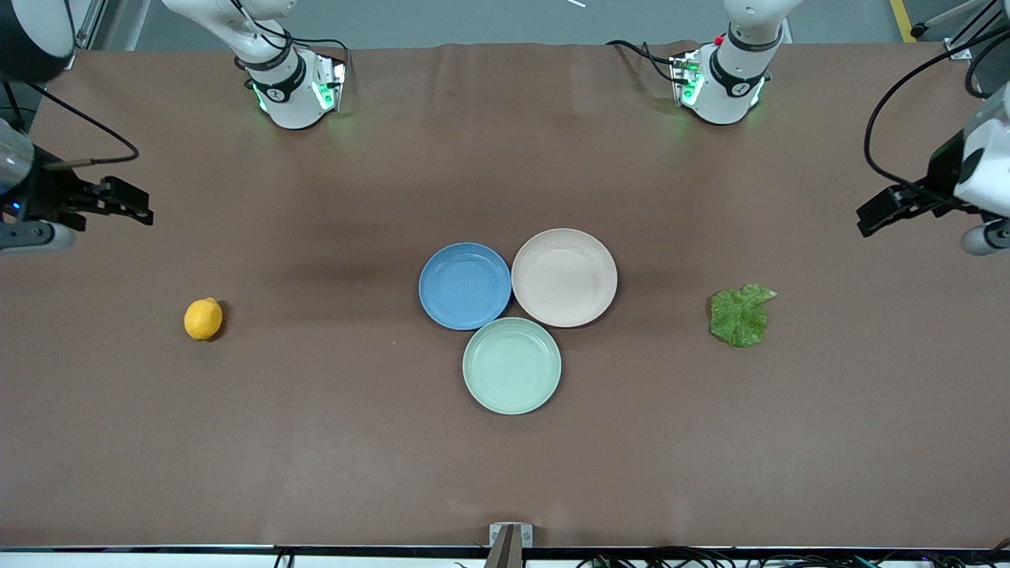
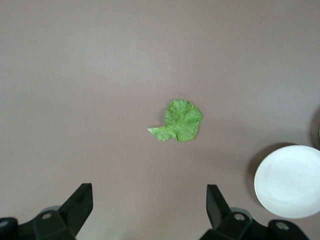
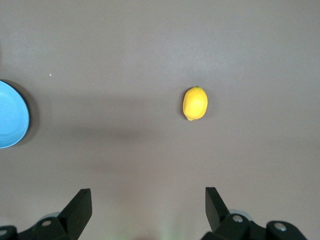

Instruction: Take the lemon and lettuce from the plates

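Observation:
The lemon (image 1: 203,319) lies on the bare brown table toward the right arm's end, not on a plate; it also shows in the right wrist view (image 3: 195,103). The lettuce (image 1: 740,316) lies flat on the table toward the left arm's end and shows in the left wrist view (image 2: 179,121). The blue plate (image 1: 465,285) and the beige plate (image 1: 564,277) stand side by side mid-table, both empty. My right gripper (image 1: 130,201) is open and empty over the table's right-arm end (image 3: 148,191). My left gripper (image 1: 876,217) is open and empty over the left-arm end (image 2: 150,187).
A pale mint-green plate (image 1: 512,365), empty, touches the other two plates and lies nearer the front camera. The beige plate's rim shows in the left wrist view (image 2: 290,181), the blue plate's in the right wrist view (image 3: 10,115). A small bracket (image 1: 510,536) sits at the table's near edge.

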`<state>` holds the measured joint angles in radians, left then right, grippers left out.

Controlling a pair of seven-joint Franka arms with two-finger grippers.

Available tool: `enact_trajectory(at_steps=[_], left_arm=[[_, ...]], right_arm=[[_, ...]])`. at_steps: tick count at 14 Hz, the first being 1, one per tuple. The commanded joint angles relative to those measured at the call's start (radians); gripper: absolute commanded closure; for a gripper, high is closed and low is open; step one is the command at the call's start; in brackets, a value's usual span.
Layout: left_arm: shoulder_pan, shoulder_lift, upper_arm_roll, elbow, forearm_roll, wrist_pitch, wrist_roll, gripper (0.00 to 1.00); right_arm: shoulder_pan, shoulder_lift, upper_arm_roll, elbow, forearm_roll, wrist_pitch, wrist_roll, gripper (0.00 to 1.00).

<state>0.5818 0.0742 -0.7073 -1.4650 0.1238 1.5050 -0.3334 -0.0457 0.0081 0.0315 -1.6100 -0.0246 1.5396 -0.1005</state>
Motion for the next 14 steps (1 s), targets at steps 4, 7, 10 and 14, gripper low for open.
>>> enact_trajectory(at_steps=[4,7,10,14], left_arm=[[-0.386,-0.07,0.467,-0.017,-0.124,-0.049,0.146,0.0],[-0.532,-0.079,0.618,-0.032,-0.136,-0.049,0.161,0.0],[-0.533,-0.091,0.629,-0.038,-0.151,-0.049,0.217,0.0],[-0.533,-0.126,0.628,-0.086,-0.151,-0.048,0.215,0.0]], right_arm=[[-0.002,0.032,-0.008,0.142,0.0,-0.12,0.005,0.0],[-0.002,0.036,-0.008,0.176,-0.003,-0.121,0.005,0.0],[0.006,0.036,-0.004,0.183,0.002,-0.047,0.008,0.0],[0.024,0.038,-0.005,0.183,0.002,-0.042,0.012,0.0]])
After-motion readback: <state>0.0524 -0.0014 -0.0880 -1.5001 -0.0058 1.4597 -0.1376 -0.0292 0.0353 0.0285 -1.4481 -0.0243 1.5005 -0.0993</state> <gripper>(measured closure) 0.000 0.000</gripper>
